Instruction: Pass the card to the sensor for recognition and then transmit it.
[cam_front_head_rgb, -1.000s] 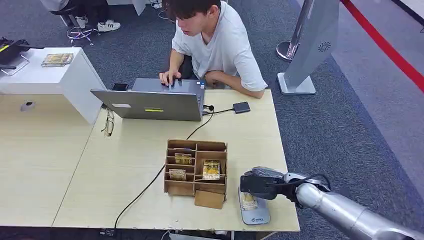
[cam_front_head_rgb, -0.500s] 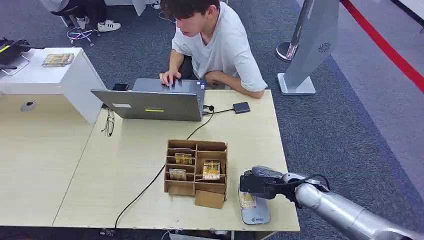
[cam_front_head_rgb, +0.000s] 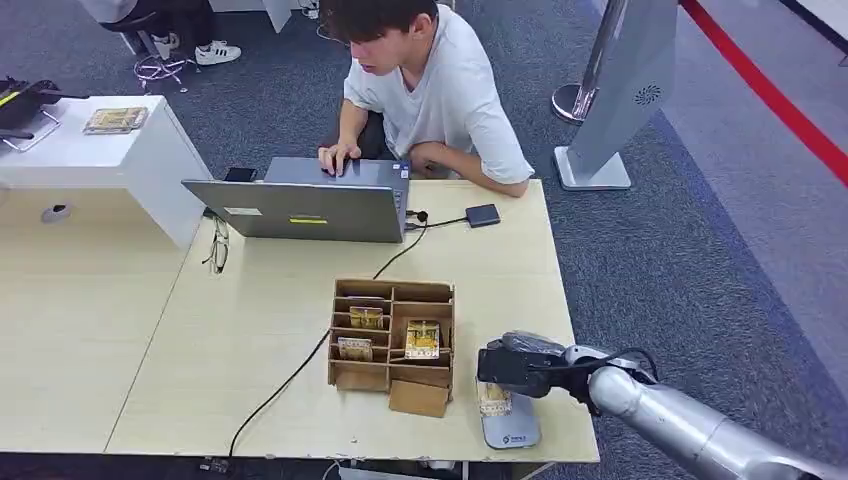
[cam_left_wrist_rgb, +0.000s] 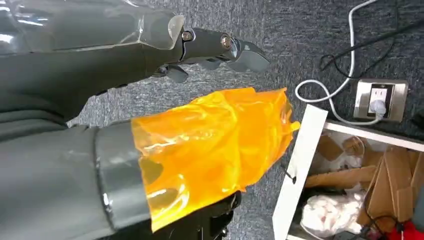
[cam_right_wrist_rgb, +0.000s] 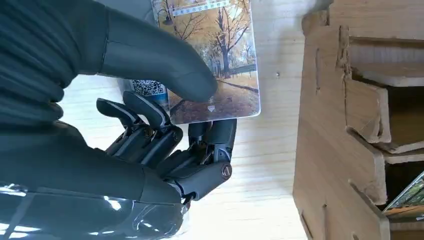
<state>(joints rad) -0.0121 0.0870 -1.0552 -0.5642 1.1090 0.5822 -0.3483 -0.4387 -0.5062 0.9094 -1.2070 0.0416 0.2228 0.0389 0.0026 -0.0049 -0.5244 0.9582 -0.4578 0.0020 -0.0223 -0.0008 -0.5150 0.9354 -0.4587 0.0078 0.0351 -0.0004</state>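
The glossy rectangular card printed with an autumn-tree scene (cam_right_wrist_rgb: 210, 55) lies close to flat, printed face up, over the small grey card sensor pad (cam_front_head_rgb: 509, 429) at the near right corner of the pale wooden bench (cam_front_head_rgb: 250, 330). In the head view its long axis runs roughly from the near edge of the bench toward the far side, parallel to the side wall of the brown cardboard sorting box with divided slots (cam_front_head_rgb: 392, 335) just to its left. Card and box are apart, with bare wood between them.

The right robot hand (cam_front_head_rgb: 515, 368) holds the card: in the right wrist view the thick grey thumb presses on the printed face near one short end, and the dark fingers (cam_right_wrist_rgb: 215, 137) curl under that same end, so the card is pinched between them. A QR-code patch on the sensor shows beside the thumb.

The left robot hand (cam_left_wrist_rgb: 150, 125) hangs over grey carpet, an orange film wrapped round its thumb; its dark fingers reach out apart, holding nothing.

Several cards stand in the box's slots.
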